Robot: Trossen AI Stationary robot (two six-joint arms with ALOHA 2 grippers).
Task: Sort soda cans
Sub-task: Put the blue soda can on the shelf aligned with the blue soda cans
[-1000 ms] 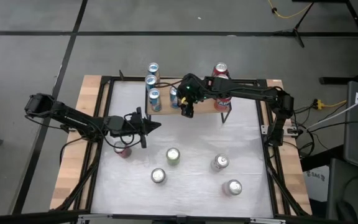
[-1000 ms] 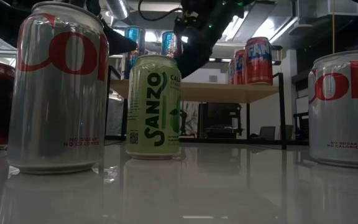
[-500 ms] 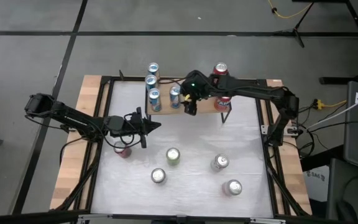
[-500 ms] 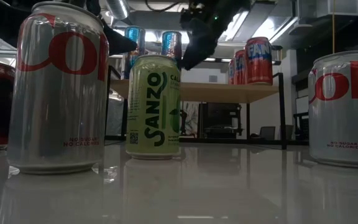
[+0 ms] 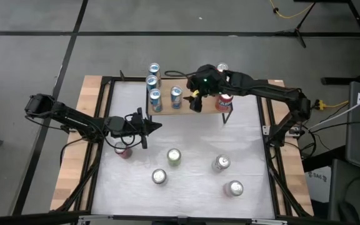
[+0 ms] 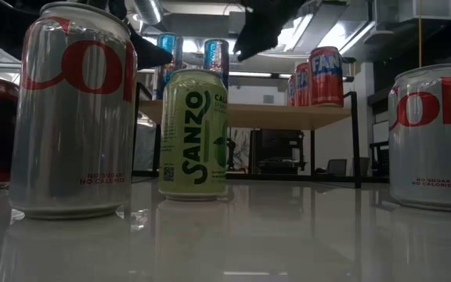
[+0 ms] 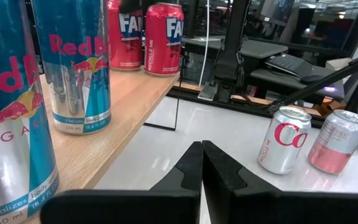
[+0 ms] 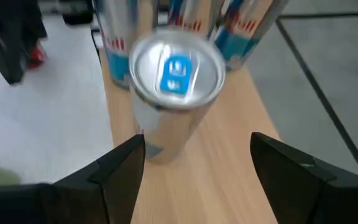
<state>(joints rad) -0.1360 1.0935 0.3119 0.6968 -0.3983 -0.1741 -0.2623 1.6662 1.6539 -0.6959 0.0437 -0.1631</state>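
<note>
Four blue-and-silver cans stand at one end of the raised wooden shelf, w/ the newest blue can nearest the shelf's middle; we also see it from above in the right wrist view, upright on the wood. Red cans sit at the shelf's other end. The right gripper hangs over the shelf between the blue group and the red ones, just beside that nearest blue can, fingers spread wide apart and holding nothing. The left gripper hovers over the white tabletop in front of the shelf's blue end, jaws pressed shut on nothing, per the left wrist view. Farther from the shelf on the tabletop we count a pale green can, two silver cans and, a pinkish-silver can, and a red can partly under the left arm. In the low view the green can reads SANZO, w/ silver cans either side.
</note>
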